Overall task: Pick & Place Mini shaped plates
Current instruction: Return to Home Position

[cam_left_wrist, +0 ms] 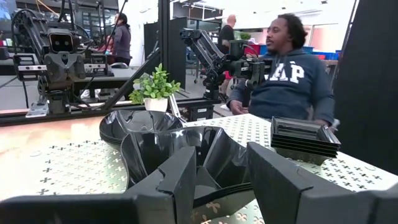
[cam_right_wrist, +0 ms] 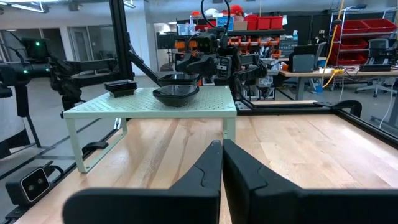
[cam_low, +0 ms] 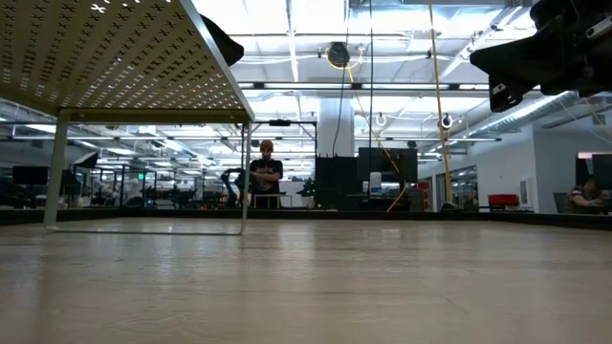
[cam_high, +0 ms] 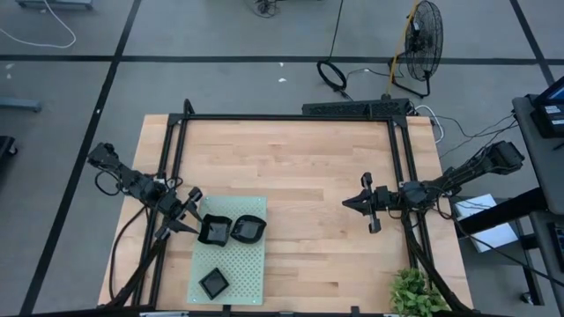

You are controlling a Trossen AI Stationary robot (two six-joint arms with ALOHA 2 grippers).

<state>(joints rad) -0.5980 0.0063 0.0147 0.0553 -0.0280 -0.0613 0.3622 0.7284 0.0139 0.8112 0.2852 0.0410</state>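
High view: three piles of mini shaped plates (cam_high: 214,231) on green shelf (cam_high: 242,273). Two leafy piles side by side, square pile (cam_high: 213,283) alone farther along. Left gripper (cam_high: 194,214) just beside leafy pile. Right gripper (cam_high: 355,202) over bare table (cam_high: 300,158), well apart.
Low view: shelf seen from below.
Left wrist view: claw fingers (cam_left_wrist: 180,180) apart, holding nothing, leafy pile right ahead.
Right wrist view: claw closed together, empty.

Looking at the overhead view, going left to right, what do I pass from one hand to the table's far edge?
Left hand → first plate stack → second plate stack → right hand → plant.
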